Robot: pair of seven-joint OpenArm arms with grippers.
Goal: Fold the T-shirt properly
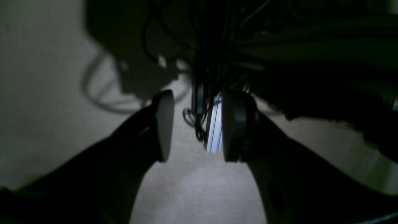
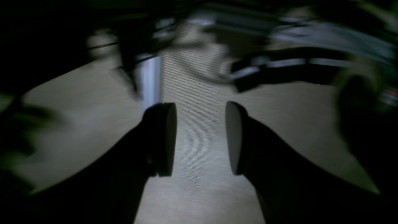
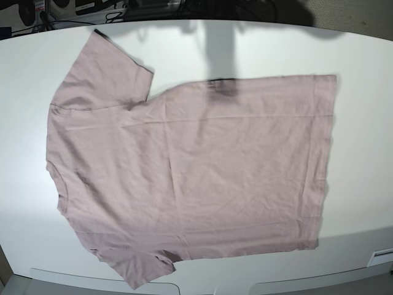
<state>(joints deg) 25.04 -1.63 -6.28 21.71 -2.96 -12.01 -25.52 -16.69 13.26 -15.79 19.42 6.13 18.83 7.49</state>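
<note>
The T-shirt [image 3: 190,178] lies spread flat on the white worktop [image 3: 362,67], unfolded, covering most of the surface between the left and right edges in the base view. Its neck opening and shoulders face the left edge of the worktop, and its hem runs parallel to the right edge, well apart from it. One short sleeve points toward the far left corner; the other sleeve reaches the near edge at the lower left. The cloth shows shallow creases only. A dark shadow falls across the far edge of the worktop and touches the upper side seam of the T-shirt. No arm appears in the base view. In the left wrist view, the left tool [image 1: 194,126] stands with its two pads apart, a clear gap between them, and nothing is held in that gap; behind it are a pale surface, dark cables [image 1: 192,121] and a bright metal profile [image 1: 214,130]. In the right wrist view, the right tool [image 2: 200,138] likewise stands with its pads apart and nothing between them; the background is blurred, showing a pale surface and a bright upright post [image 2: 149,77]. The T-shirt is not visible in either wrist view.
</note>
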